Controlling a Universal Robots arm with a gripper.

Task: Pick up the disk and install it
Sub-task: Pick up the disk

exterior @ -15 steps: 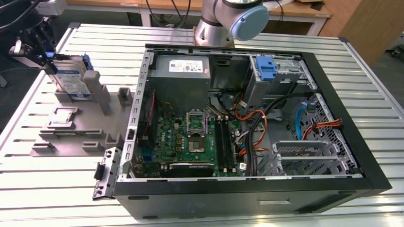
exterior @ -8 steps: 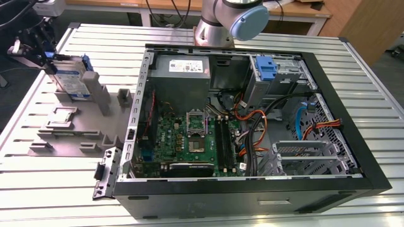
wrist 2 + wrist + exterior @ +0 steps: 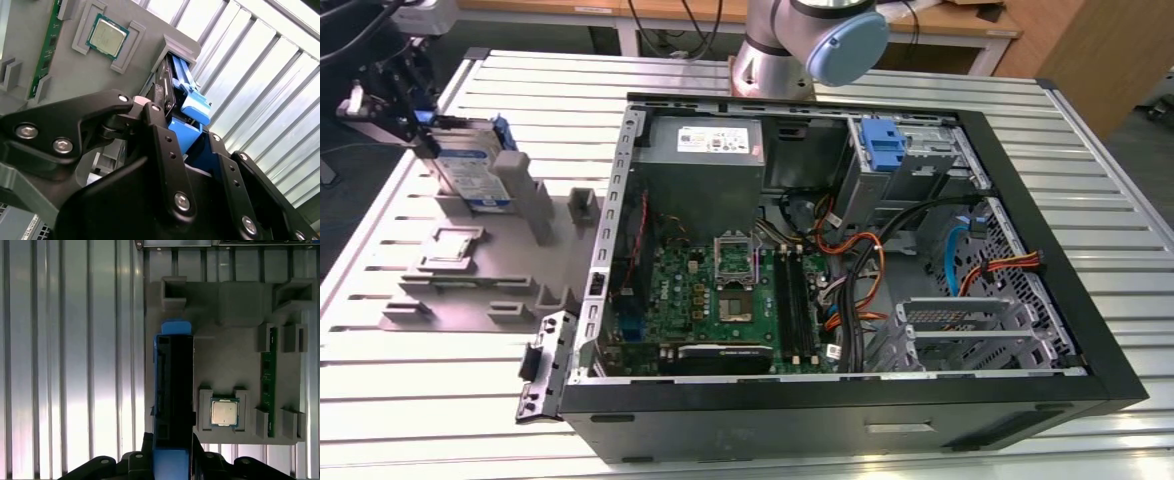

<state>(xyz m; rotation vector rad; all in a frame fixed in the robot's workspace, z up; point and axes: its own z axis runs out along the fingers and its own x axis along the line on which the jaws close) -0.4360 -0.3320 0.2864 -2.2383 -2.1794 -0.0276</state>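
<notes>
The disk [image 3: 470, 165] stands on edge in a slot of the grey fixture plate [image 3: 467, 290], at the exterior view's left, silver with a white-and-blue label and blue rails. My gripper [image 3: 424, 130] sits at its outer end. In both wrist views the black fingers [image 3: 160, 135] press on either side of the disk's blue rail [image 3: 192, 107]. Seen edge-on in the first wrist view, the disk [image 3: 173, 385] is a dark bar with blue ends, and my gripper [image 3: 172, 452] is shut on its near end.
An open computer case [image 3: 854, 400] lies at the exterior view's right, with motherboard [image 3: 720, 290], cables, a grey power supply [image 3: 704, 150] and a blue latch piece [image 3: 883, 150] at the drive bay. The fixture also holds a processor [image 3: 224, 412] and a memory stick [image 3: 268, 380]. The table is slatted metal [image 3: 440, 400].
</notes>
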